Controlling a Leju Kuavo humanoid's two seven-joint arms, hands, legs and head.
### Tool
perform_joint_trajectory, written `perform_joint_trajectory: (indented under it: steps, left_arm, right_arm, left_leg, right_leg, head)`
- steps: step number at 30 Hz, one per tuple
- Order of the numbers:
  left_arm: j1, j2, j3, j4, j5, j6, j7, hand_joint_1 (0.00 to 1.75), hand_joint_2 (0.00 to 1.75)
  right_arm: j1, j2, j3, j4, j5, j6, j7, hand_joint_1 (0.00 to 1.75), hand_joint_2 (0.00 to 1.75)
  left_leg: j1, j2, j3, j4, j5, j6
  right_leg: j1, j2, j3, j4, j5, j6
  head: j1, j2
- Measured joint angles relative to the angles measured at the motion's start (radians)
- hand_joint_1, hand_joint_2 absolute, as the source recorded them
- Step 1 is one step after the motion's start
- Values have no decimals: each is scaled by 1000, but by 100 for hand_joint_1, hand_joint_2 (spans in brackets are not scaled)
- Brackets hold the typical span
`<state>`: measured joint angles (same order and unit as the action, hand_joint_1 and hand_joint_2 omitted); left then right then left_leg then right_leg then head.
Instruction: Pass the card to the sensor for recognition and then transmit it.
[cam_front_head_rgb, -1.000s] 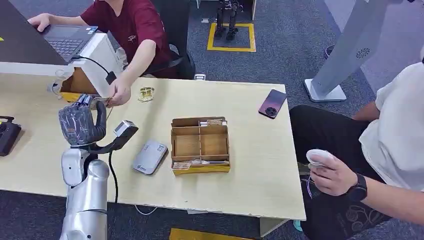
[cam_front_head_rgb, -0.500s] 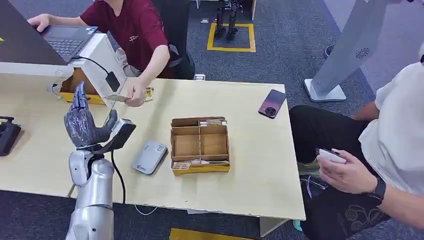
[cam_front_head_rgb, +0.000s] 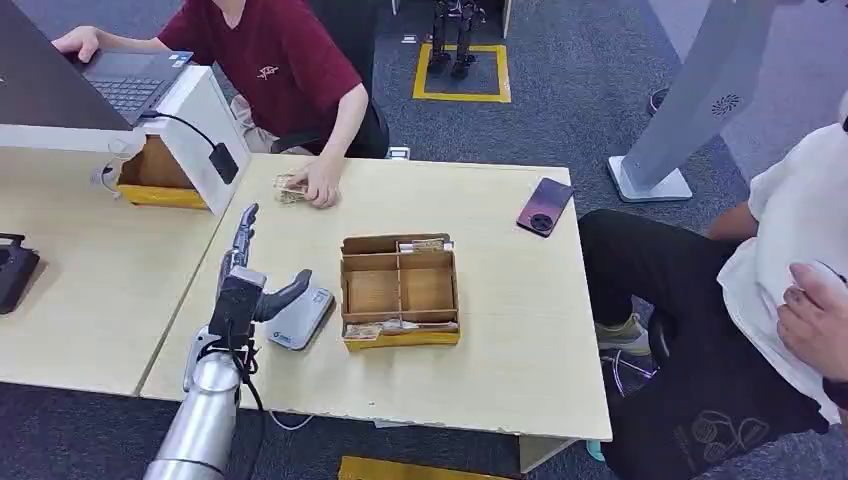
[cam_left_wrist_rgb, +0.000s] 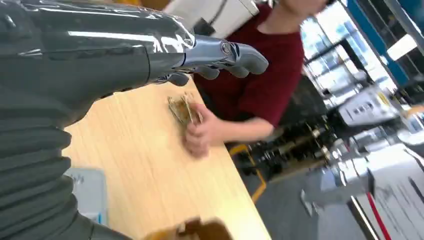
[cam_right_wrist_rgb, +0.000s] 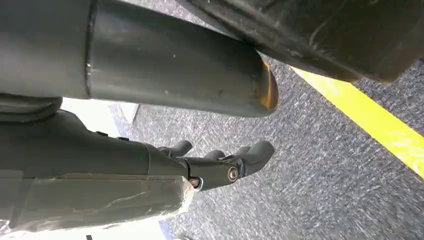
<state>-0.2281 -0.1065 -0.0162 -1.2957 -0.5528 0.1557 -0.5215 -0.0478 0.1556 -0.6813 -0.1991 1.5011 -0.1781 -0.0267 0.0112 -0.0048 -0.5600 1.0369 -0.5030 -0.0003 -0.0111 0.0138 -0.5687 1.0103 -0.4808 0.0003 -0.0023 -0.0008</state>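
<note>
My left hand (cam_front_head_rgb: 240, 285) hovers open and empty above the table, fingers stretched toward the far edge, just left of the grey card sensor (cam_front_head_rgb: 300, 315). In the left wrist view the left hand (cam_left_wrist_rgb: 150, 55) points at a person in a red shirt, whose hand (cam_left_wrist_rgb: 200, 132) rests on a small pile of cards (cam_left_wrist_rgb: 181, 107). The same cards (cam_front_head_rgb: 289, 187) lie at the table's far edge under that person's hand (cam_front_head_rgb: 322, 187). My right hand (cam_right_wrist_rgb: 220, 162) hangs over the carpet, fingers loosely apart, holding nothing.
A compartmented cardboard box (cam_front_head_rgb: 400, 290) with cards stands right of the sensor. A phone (cam_front_head_rgb: 545, 207) lies at the far right. A white box with a cable (cam_front_head_rgb: 205, 125) and a laptop (cam_front_head_rgb: 125, 85) are at the back left. A seated person in white (cam_front_head_rgb: 790, 300) is at the right.
The person took the card from my left hand and set it on the pile at the far edge. My left hand opened, then dropped and moved right, beside the sensor.
</note>
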Motion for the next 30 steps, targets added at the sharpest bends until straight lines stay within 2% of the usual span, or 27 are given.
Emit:
perform_joint_trajectory:
  steps: [3, 6, 8, 10, 12, 15, 16, 18, 20, 23, 26, 30]
  left_arm:
    - [55, 23, -66, -71, 4, -17, -4, 0, 175]
    - [126, 56, -137, -160, -11, -37, -54, 0, 175]
    - [189, 63, -189, -219, -104, 28, -67, 0, 175]
    - [246, 68, -257, -260, -255, 139, -52, 0, 175]
    - [277, 71, -333, -266, -423, 263, 0, 0, 175]
    - [294, 81, -420, -255, -622, 393, 95, 0, 175]
    - [293, 88, -450, -239, -697, 431, 140, 0, 175]
    - [292, 100, -496, -202, -780, 476, 195, 0, 175]
    - [283, 106, -527, -158, -856, 513, 250, 0, 175]
    - [269, 109, -540, -115, -983, 526, 337, 0, 175]
    - [237, 116, -560, -89, -1010, 529, 458, 0, 175]
    - [172, 124, -588, -41, -1015, 532, 563, 0, 175]
  right_arm:
    - [1, 0, -5, 0, 0, 0, 0, 0, 0]
    - [2, 0, -18, 0, -5, -5, 0, 0, 0]
    - [4, 0, -25, 0, -8, -10, 2, 0, 0]
    - [3, 0, -31, 0, -10, -13, 9, 0, 0]
    - [3, 2, -35, 0, -8, -18, 10, 0, 0]
    - [2, 3, -43, 0, -2, -21, 11, 0, 0]
    - [2, 3, -43, 0, 1, -21, 12, 0, 0]
    - [2, 3, -43, 0, 4, -20, 12, 0, 0]
    - [2, 3, -43, 0, 5, -19, 12, 0, 0]
    - [0, 3, -43, 0, 7, -18, 12, 0, 0]
    - [0, 3, -43, 0, 8, -17, 12, 0, 0]
    - [-2, 3, -44, 0, 10, -17, 12, 0, 0]
  left_leg:
    - [0, -1, -1, 0, 0, 0]
    - [0, 0, 0, 0, 0, 0]
    - [0, 0, 0, 0, 0, 0]
    - [0, 0, 0, 0, 0, 0]
    - [0, -1, -1, 0, 0, 0]
    - [0, -1, -1, 0, 0, 1]
    - [0, -1, -1, 0, 0, 1]
    - [0, -1, 0, 0, 0, 1]
    - [0, -1, 0, 0, 0, 1]
    - [0, -1, 0, 0, 0, 0]
    - [0, -2, 0, 0, 1, 0]
    - [0, -2, 0, 0, 1, 0]
  right_leg:
    - [0, -1, 0, 0, 0, 0]
    - [0, 0, 0, 0, 0, 0]
    - [0, 0, 0, 0, 0, 0]
    - [0, -1, 0, -1, 0, 0]
    - [0, -2, 0, -1, 0, 0]
    - [-1, -2, 0, -1, 0, 0]
    - [-1, -2, 0, -1, 0, 0]
    - [-1, -2, 0, -1, 0, 0]
    - [-1, -2, 0, -1, 0, 0]
    - [-1, -2, 0, 0, 0, 0]
    - [-1, -2, 0, 0, 0, 0]
    - [-1, -3, 0, 0, 1, -1]
  head:
    - [0, 0]
    - [0, 0]
    - [0, 0]
    - [0, 0]
    - [0, 0]
    - [0, 0]
    - [1, 0]
    - [0, 0]
    - [0, 0]
    - [0, 0]
    - [0, 0]
    - [0, 0]
